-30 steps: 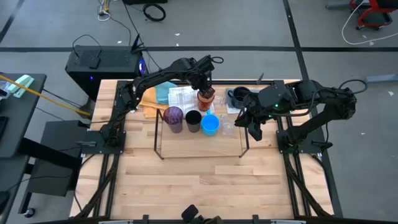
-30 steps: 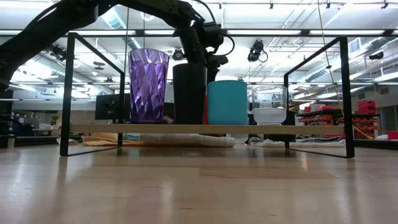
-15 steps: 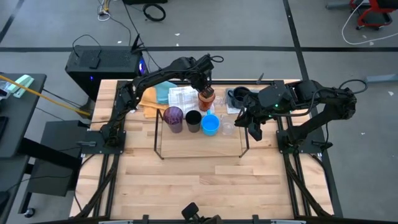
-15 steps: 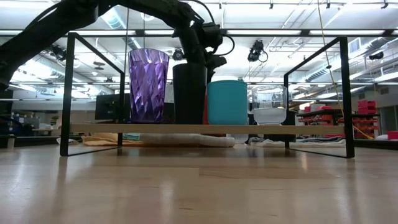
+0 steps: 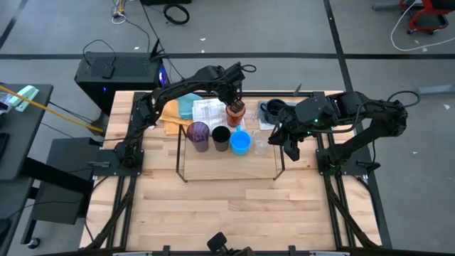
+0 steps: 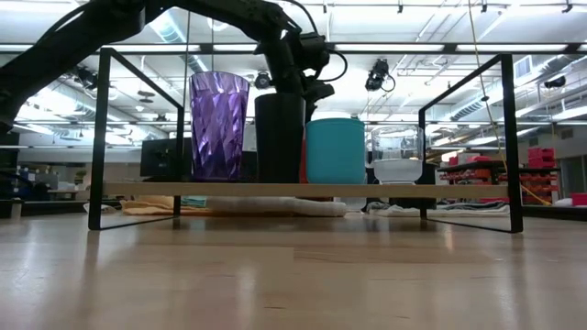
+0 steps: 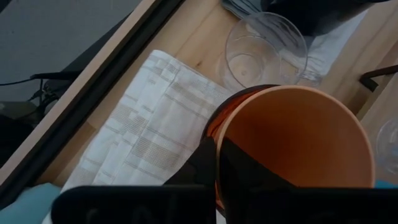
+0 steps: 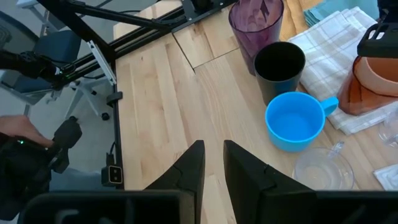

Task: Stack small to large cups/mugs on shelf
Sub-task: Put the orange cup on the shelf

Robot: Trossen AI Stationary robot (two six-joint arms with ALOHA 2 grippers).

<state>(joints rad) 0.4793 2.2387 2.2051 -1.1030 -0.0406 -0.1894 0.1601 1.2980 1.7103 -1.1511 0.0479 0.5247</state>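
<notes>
An orange cup (image 5: 235,112) stands on a white checked cloth (image 7: 149,124) just beyond the shelf's far rod, and my left gripper (image 5: 233,102) is shut on it. Inside the black rod shelf (image 5: 183,165) a purple cup (image 5: 198,134), a black cup (image 5: 221,136), a blue cup (image 5: 241,142) and a clear glass (image 5: 261,146) stand in a row. A navy mug (image 5: 271,109) sits at the far right. My right gripper (image 5: 291,150) hovers open by the shelf's right end, holding nothing. In the low view the blue cup hides most of the orange cup. My left gripper pinches the orange cup's rim (image 7: 214,146), one finger inside the cup and one outside against its wall. The fingers come from above, pointing down. The cup stands upright with its base on the checked cloth.
A second clear glass (image 7: 264,50) stands close beside the orange cup. Folded yellow and teal cloths (image 5: 178,110) lie at the far left. Bare tabletop (image 5: 227,206) stretches toward the near edge. The shelf's black rods (image 6: 101,137) rise around the cups.
My left gripper has shut on the orange cup's rim while staying in place. The cup stands where it was, and the right arm has kept still.
</notes>
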